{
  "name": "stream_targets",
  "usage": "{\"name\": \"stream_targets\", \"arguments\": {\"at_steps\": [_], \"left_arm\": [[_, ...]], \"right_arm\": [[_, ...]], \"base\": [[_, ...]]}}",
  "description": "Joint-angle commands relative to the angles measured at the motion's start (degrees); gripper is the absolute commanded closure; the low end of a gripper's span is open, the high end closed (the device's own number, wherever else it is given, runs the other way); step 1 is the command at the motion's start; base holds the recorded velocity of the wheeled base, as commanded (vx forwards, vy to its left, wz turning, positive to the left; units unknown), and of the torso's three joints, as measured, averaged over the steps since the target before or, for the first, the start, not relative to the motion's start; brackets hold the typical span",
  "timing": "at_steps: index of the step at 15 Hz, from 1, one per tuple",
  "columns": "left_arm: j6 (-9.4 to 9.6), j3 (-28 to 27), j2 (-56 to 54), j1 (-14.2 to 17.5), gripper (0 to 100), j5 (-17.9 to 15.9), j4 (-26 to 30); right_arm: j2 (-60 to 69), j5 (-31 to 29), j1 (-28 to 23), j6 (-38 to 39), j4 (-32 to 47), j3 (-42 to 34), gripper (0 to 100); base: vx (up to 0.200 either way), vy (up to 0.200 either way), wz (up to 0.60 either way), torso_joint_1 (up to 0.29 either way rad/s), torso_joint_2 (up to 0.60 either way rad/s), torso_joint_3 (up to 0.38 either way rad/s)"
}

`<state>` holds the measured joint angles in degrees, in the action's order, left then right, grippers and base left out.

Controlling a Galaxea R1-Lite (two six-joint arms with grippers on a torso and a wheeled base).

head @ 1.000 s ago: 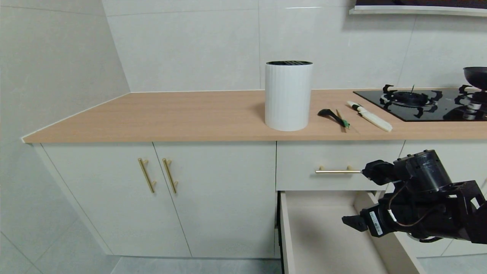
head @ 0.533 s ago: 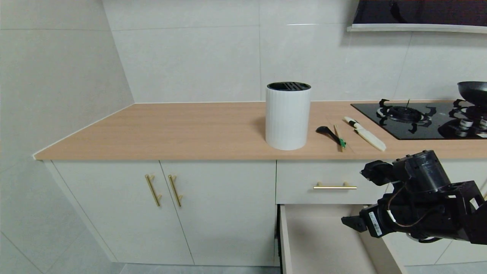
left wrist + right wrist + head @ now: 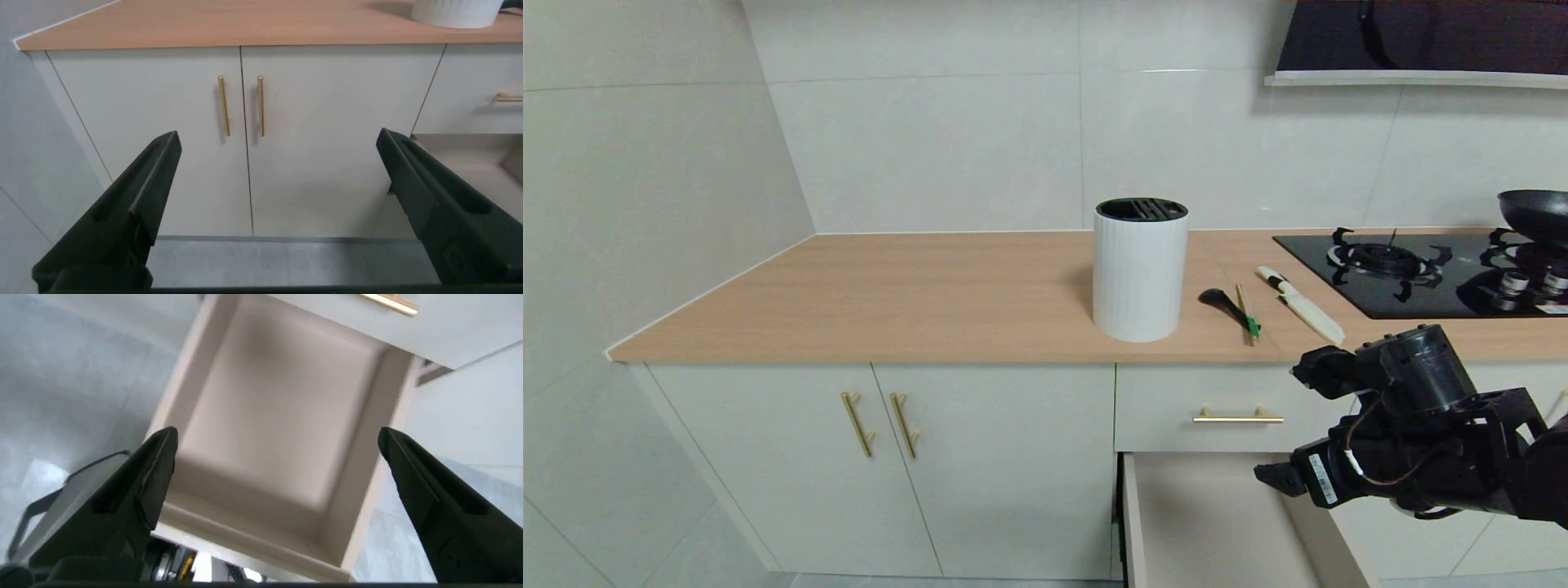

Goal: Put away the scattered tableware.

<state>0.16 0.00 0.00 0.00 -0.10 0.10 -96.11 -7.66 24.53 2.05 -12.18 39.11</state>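
Blk spoon (image 3: 1223, 300), wood chopsticks (image 3: 1244, 304), cream knife (image 3: 1304, 307)

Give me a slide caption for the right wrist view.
Open right gripper hovers above the pulled-out drawer.

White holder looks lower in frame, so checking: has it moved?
No; the white holder keeps its place beside the black spoon; the camera shifted.
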Motion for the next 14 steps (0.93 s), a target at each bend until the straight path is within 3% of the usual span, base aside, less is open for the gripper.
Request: {"name": "stream_targets", "arguments": {"at_steps": [1,3,5,8,10,14], "left_arm": [[0.02,0.0,0.0,0.0,0,0.0,0.0],[0.02,0.0,0.0,0.0,0,0.0,0.0],[-0.07,0.0,0.0,0.0,0,0.0,0.0],[0.02,0.0,0.0,0.0,0,0.0,0.0],[0.02,0.0,0.0,0.0,0,0.0,0.0],[-0.07,0.0,0.0,0.0,0,0.0,0.0]], "right_arm": [[-0.9,-2.0,0.2,1.2,-2.1,2.3,0],[-1.4,-2.4,0.1,2.6,0.0,9.8,0],[-4.7,-2.3,-0.4,3.7,13.1,25.7,0],[-14.5,-2.1,-0.5,20.3,33.2,51.3,0],[-20.3,-3.7,-1.8,27.9,41.9,61.4,0],[-24.1,-8.1,-4.9,27.9,42.6,63.5,0]], "base": [[0.0,0.0,0.0,0.0,0.0,0.0],[0.0,0.0,0.0,0.0,0.0,0.0],[0.0,0.0,0.0,0.0,0.0,0.0],[0.0,0.0,0.0,0.0,0.0,0.0],[0.0,0.0,0.0,0.0,0.0,0.0],[0.0,0.0,0.0,0.0,0.0,0.0]]}}
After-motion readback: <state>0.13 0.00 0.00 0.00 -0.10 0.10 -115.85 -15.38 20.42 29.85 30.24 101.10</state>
